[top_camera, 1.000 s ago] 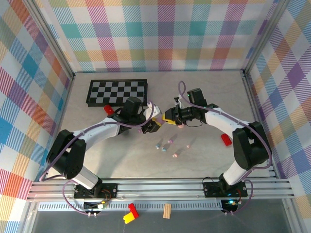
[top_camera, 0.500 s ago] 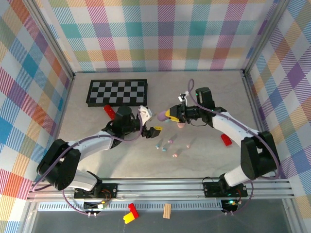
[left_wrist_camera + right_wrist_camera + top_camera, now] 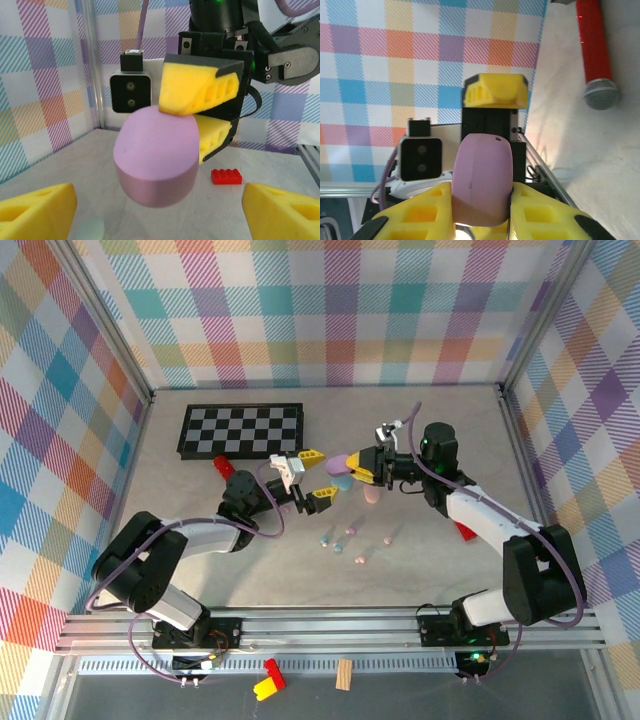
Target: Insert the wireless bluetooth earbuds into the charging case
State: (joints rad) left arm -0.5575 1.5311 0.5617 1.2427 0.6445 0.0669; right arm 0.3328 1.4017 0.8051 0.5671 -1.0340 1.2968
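A purple oval charging case (image 3: 338, 462) hangs above the table, and my right gripper (image 3: 352, 468) is shut on it. In the right wrist view the case (image 3: 482, 180) sits upright between the yellow fingers (image 3: 415, 217). My left gripper (image 3: 318, 474) faces it from the left, open and apart from it. The left wrist view shows the case (image 3: 155, 160) straight ahead, with nothing between my own gripper (image 3: 160, 215) there. Several tiny pastel earbuds (image 3: 350, 533) lie loose on the table below and in front of both grippers.
A pink case (image 3: 372, 495) and a mint case (image 3: 341, 482) lie under the right gripper. A chessboard (image 3: 242, 429) sits at the back left, with a red cylinder (image 3: 225, 467) beside it. A red brick (image 3: 466, 530) lies at the right.
My left gripper has opened, let go of the purple case and moved up. The right gripper keeps the case and has lifted it up and back a little.
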